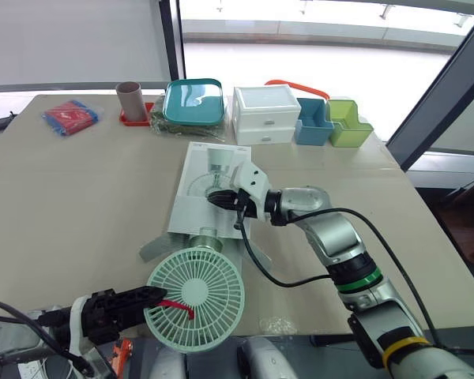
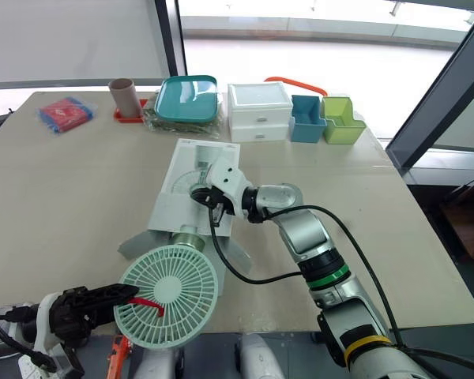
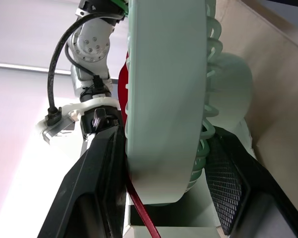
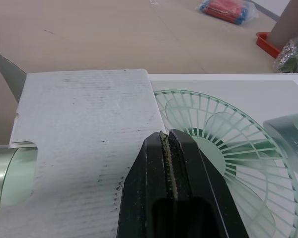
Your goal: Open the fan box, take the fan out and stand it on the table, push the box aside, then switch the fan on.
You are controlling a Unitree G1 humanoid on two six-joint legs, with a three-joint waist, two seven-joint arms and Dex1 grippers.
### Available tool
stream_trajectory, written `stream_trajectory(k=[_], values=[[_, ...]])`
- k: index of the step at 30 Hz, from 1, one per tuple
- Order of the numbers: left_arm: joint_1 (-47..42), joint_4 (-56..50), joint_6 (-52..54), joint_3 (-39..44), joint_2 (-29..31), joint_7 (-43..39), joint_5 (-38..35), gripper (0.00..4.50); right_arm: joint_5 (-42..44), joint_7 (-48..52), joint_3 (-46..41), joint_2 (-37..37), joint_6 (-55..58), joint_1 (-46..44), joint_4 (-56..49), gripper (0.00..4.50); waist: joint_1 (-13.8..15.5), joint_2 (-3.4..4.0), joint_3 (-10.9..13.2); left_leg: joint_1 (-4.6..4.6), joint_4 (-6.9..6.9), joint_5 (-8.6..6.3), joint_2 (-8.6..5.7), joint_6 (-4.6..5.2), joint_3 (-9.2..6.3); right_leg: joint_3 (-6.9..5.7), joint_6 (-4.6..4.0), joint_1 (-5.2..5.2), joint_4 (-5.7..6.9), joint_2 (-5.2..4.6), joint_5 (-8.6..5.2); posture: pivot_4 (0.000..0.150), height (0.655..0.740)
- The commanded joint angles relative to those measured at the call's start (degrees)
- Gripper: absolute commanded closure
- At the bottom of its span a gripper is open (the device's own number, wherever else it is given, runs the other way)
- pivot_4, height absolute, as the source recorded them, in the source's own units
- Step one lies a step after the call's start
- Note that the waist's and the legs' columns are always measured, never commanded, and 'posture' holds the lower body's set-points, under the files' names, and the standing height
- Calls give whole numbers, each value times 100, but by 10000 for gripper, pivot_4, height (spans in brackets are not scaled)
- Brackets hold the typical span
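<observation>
The left hand (image 1: pixel 152 295) grasps the fan (image 1: pixel 197 294) by its rim, apparently to draw it out, while the clenched right hand (image 1: pixel 220 200) pins the box (image 1: pixel 194 207) down.

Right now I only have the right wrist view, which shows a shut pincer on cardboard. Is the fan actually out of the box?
Observer: Mostly. The fan has its head out past the open end of the box, at the near edge of the table. Its neck sits at the box's mouth.
Operator: Is anything holding the fan?
Observer: Yes. The left pincer grips the rim of its grille, one finger on each side.
Operator: Which way should I push the box later?
Observer: A white drawer unit stands behind the box by the far edge, so sideways looks safer than forward.
</observation>
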Motion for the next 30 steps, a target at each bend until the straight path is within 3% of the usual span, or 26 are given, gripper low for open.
stream_trajectory(k=[1,14,19,23,30], values=[[301,-291,203,-239,300,-202,-809,25280,-2,115,-33,-56,-124,-98,-12,45000,2,0,0,0,0,0,0,0,-1,-1,0,1,0,1,0,1500,7400],[1119,-1565,1554,-666,1082,-1049,-2888,25280,-31,241,51,-66,-163,-23,-63,45000,-3,4,3,1,2,0,-4,0,0,-2,0,0,2,10,0,1500,7400],[1450,-1732,1510,-564,1163,-1364,-3018,25280,-31,266,40,-59,-159,-36,-53,45000,-2,9,5,2,2,0,-4,0,3,2,1,0,1,17,-1,1500,7400],[1551,-2128,2066,-595,1269,-1552,-3694,25280,-41,260,52,-37,-165,-35,-37,45000,-1,9,6,2,2,0,-4,0,3,3,1,0,1,18,-2,1500,7400],[1965,-2411,2132,-381,1570,-1971,-4088,25280,-41,248,52,-12,-168,-32,-16,45000,3,10,6,2,2,0,-4,0,2,5,1,1,1,21,-2,1500,7400]])
